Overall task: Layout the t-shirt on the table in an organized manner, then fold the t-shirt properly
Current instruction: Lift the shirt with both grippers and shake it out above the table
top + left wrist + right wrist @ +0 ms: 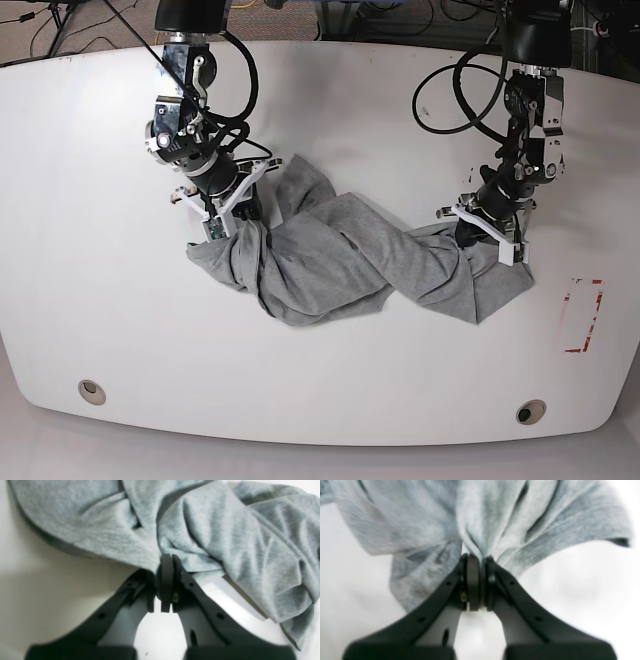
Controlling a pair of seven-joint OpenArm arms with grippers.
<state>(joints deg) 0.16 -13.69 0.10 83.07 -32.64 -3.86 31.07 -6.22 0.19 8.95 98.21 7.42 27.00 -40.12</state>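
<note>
Item: my right claw (pixel 477 562), black, two-fingered. Jaws pressed together on a gathered fold of the light heather-grey cotton t-shirt (pixel 350 260); in the right wrist view the cloth fans up and outward from the pinch to both upper corners of the frame. In the base view this claw (pixel 225 225) sits left of centre, at the left end of the garment.

Item: my left claw (pixel 167 565), same make. Jaws pressed together on a bunched edge of the same t-shirt (pixel 225 537), which fills the upper half and right side of the left wrist view. In the base view this claw (pixel 478 228) sits right of centre, at the garment's right end.

Item: the t-shirt. Lies on the large white smooth counter (pixel 100 250), mid-frame in the base view, crumpled and twisted into a rope-like band. Long axis: roughly left to right across the frame, sagging toward the lower centre between my two claws. No lettering visible.

Relation that counts: each claw holds one end, and the twisted bulk lies between them. I judge the layout step is under way, not done; parting the claws along that axis should draw out the twist.

Item: red-outlined rectangle mark (pixel 583 315), lower right of the base view, beyond the garment's right end, apart from it.
</note>
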